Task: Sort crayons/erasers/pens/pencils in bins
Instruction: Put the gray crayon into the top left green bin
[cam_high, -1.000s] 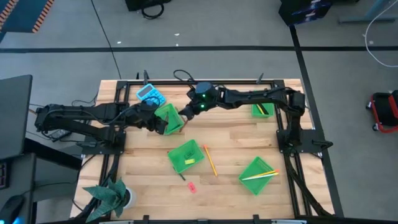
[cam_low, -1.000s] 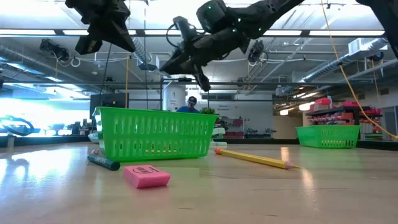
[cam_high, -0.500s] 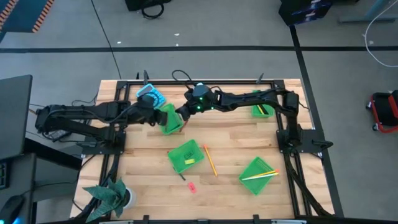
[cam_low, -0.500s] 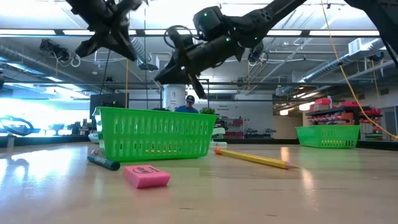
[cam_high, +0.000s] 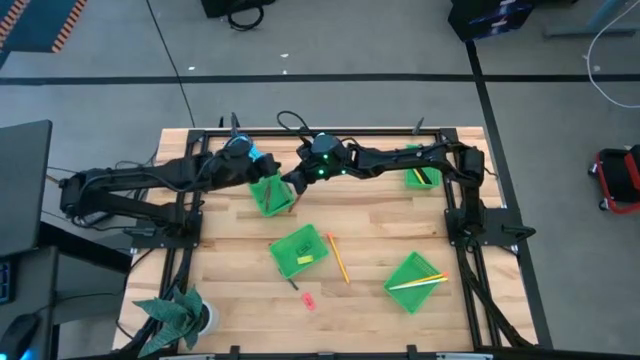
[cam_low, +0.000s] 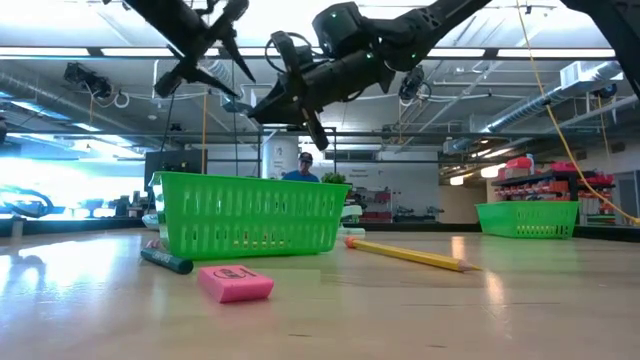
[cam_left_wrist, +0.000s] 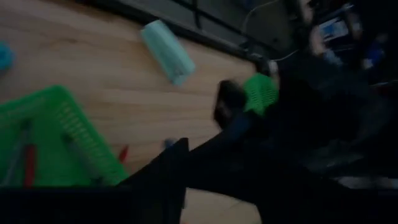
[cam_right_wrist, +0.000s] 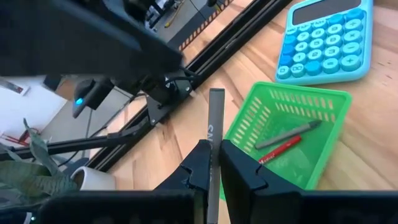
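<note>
My right gripper (cam_right_wrist: 214, 149) hovers beside the far-left green bin (cam_high: 270, 192), shut on a grey crayon (cam_right_wrist: 216, 115). That bin (cam_right_wrist: 292, 134) holds a grey stick and a red crayon (cam_right_wrist: 280, 148). My left gripper (cam_high: 246, 166) hangs open above the blue calculator (cam_right_wrist: 326, 43), just beyond the same bin, and looks spread in the low view (cam_low: 205, 50). On the table lie an orange pencil (cam_high: 338, 257), a pink eraser (cam_low: 235, 283) and a dark crayon (cam_low: 165, 261). My right gripper pinches the grey crayon's shaft (cam_right_wrist: 215, 134) between its two fingers, which slant down from the table's right side. The crayon lies across the fingers and stands steeply, one end sticking out past them. It is lifted clear of the bin and the table.
A middle bin (cam_high: 298, 250) holds a yellow piece, a near-right bin (cam_high: 415, 280) holds pencils, and a far-right bin (cam_high: 421, 177) holds a yellow pencil and something dark. A teal block (cam_left_wrist: 166, 50) lies near the far edge. A potted plant (cam_high: 180, 315) stands at the near left corner.
My left gripper has drawn back from over the far-left bin toward the table's far edge and has opened. My right gripper has shifted a little toward the table's left with the grey crayon still pinched.
</note>
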